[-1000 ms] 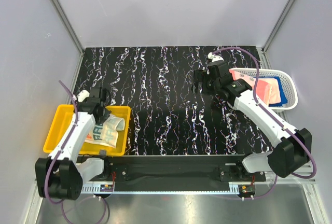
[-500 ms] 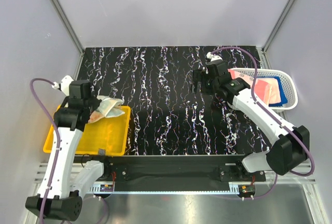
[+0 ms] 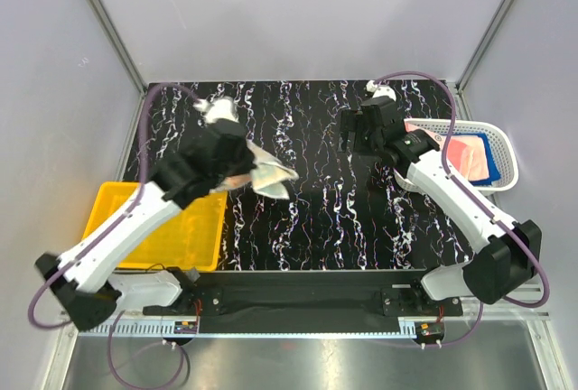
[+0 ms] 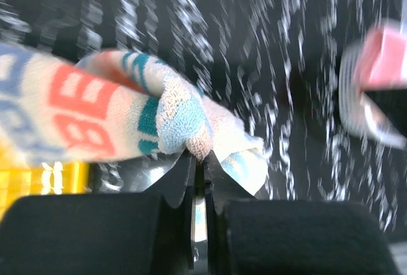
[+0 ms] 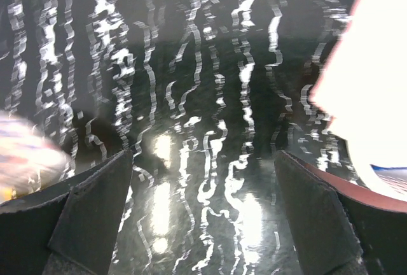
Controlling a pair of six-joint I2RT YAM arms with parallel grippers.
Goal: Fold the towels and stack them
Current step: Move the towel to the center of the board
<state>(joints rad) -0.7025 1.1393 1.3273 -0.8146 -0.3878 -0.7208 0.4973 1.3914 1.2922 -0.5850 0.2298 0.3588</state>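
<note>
The left claw (image 4: 196,159) is pressed together on a bunched fold of the lettered towel (image 3: 269,176), pinching the cloth right at its fingertips. The rest of the beige cloth, with its orange and teal letters, hangs out to one side in the wrist view. From above, the left arm reaches out over the table (image 3: 298,223), and the towel it holds sits above the black, white-streaked surface, a little left of the middle. It is just past the far right corner of the yellow bin (image 3: 197,227) and apart from it (whether the low edge of the cloth brushes the table cannot be told). The right claw (image 5: 203,159) is spread wide with nothing between its fingers. It hangs over the far right part of the table, beside the white basket (image 3: 508,149) at the right edge. In that basket lies a pink towel (image 3: 470,157) with a blue towel (image 3: 492,151) showing behind it at the basket's right end, both loosely folded. The right wrist view shows only streaked table between the two dark pads, with a pale pink blur at its right edge and a smear of the lettered cloth at its left.
</note>
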